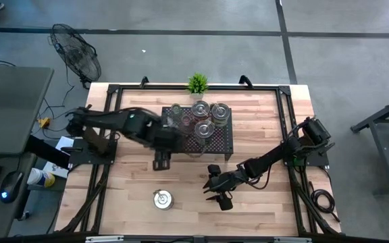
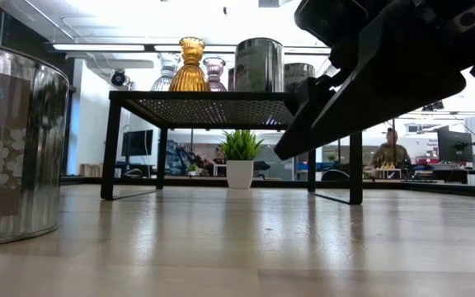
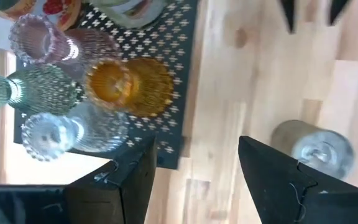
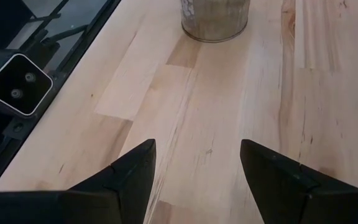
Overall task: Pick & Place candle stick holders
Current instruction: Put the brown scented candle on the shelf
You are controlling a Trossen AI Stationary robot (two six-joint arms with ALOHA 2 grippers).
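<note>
Left gripper (image 1: 161, 164) beside rack (image 1: 223, 145), jaws apart, empty. Right gripper (image 1: 221, 200) near silver holder (image 1: 162, 199) on surface (image 1: 262, 121), jaws apart, empty.

Left arm: reaches inward, left gripper (image 1: 161, 164) raised, jaws apart, empty.
Right arm: stretched inward, right gripper (image 1: 223, 202) low, jaws apart, empty.

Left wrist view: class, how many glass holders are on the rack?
4, clustered together on the rack: pink, greenish, amber, clear. More may sit outside this view.
</note>
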